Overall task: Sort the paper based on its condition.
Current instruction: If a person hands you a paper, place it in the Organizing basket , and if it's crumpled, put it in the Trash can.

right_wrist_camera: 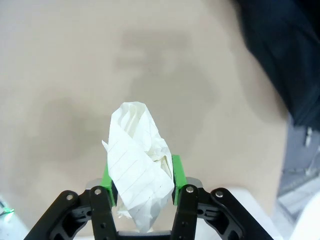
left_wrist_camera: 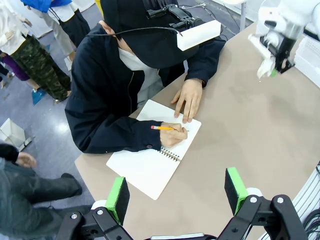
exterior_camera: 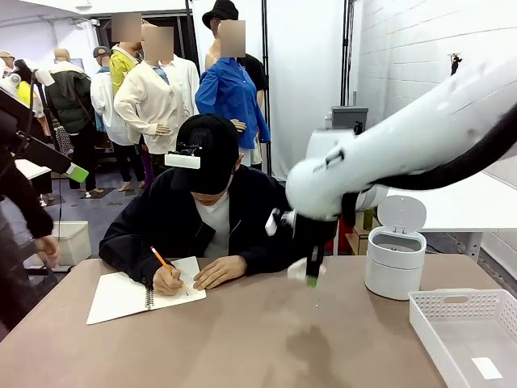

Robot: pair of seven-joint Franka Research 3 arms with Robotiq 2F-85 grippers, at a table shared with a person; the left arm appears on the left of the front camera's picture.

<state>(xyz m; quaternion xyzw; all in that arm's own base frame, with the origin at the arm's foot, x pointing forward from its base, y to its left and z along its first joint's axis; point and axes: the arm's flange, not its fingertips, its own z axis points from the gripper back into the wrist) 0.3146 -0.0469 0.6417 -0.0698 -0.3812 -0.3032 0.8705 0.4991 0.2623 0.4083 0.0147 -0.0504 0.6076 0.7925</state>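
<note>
The paper (right_wrist_camera: 140, 160) is a crumpled, lined white sheet, and my right gripper (right_wrist_camera: 142, 192) is shut on it between its green pads. In the front view my right gripper (exterior_camera: 310, 273) hangs above the middle of the brown table with the paper (exterior_camera: 298, 271) as a white lump at its tip. The left wrist view has the same gripper (left_wrist_camera: 272, 64) and the paper (left_wrist_camera: 263, 70) at the top right. My left gripper (left_wrist_camera: 176, 192) is open and holds nothing, high above the table's edge near the person.
A person at the far side writes with an orange pencil (exterior_camera: 160, 258) in a spiral notebook (exterior_camera: 121, 296). A white bin (exterior_camera: 395, 260) with its lid up stands at the right. A white perforated tray (exterior_camera: 499, 301) sits at the front right corner.
</note>
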